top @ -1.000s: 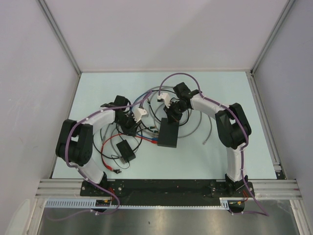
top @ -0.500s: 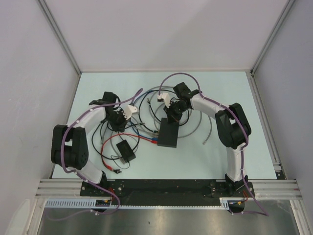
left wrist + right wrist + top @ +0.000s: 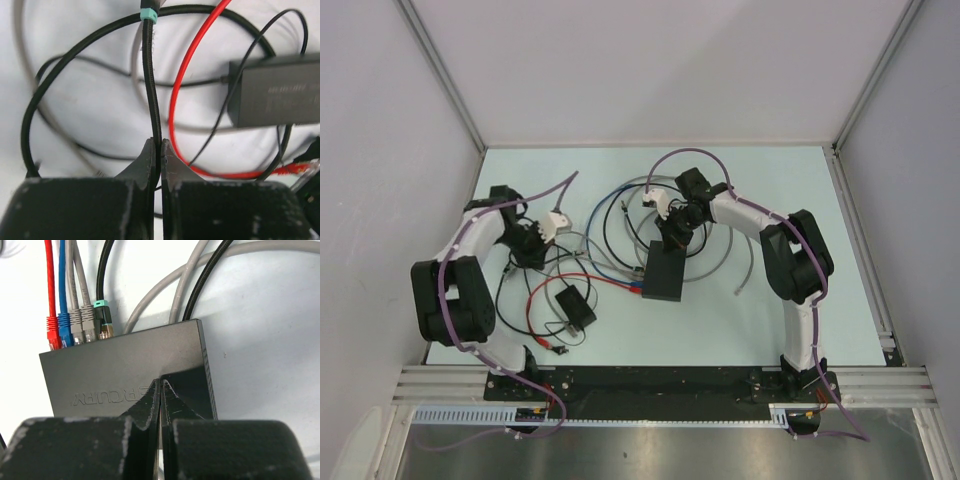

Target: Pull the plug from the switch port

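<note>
The switch [image 3: 663, 275] is a flat dark grey box; in the right wrist view [image 3: 125, 370] its port row faces away from me. Red, blue and two grey plugs sit in the ports. The black plug with a teal boot [image 3: 102, 315] lies further back with its gold tip [image 3: 106, 331] exposed at the edge; I cannot tell whether it is still in the socket. My right gripper [image 3: 160, 382] is shut, tips pressed on the switch top [image 3: 670, 238]. My left gripper [image 3: 156, 145] is shut on the black cable [image 3: 151, 90], left of the switch [image 3: 530, 243].
A smaller black box [image 3: 576, 306] with thin wires lies front left of the switch and shows in the left wrist view [image 3: 277, 90]. Red [image 3: 175, 100], grey and black cables loop over the table between the arms. White walls stand on three sides.
My left arm has swung left and back, away from the switch, with the black cable in its grip. The right arm and the switch have stayed still.
</note>
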`<state>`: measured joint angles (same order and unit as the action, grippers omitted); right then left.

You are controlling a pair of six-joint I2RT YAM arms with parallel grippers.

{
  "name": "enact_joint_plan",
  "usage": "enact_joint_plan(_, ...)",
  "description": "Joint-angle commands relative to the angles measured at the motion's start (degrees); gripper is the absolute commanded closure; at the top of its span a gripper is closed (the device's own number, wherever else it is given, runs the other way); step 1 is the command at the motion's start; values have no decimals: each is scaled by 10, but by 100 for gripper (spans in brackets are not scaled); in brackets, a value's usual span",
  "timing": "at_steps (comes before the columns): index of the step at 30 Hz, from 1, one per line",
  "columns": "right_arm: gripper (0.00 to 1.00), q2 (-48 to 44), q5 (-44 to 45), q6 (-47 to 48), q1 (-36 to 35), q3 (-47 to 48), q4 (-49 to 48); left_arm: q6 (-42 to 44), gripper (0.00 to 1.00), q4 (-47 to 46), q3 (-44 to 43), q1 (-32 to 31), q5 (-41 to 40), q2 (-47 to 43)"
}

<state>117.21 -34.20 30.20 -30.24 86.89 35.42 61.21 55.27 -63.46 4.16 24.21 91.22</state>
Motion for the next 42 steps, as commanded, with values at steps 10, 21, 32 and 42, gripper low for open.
enact_joint_plan(10,100,47,58,5,-10,-27,61,152,54,74,-29,91,26,5)
enact_joint_plan(21,100,-77,46,53,23,-23,66,-64,41,30,-196,-75,207,-5)
enact_joint_plan(32,100,-14,-3,-2,20,-3,135,-356,44,-166,-204,-190,253,161)
enact_joint_plan(42,100,20,20,0,4,-17,117,-393,46,-146,-271,-211,332,281)
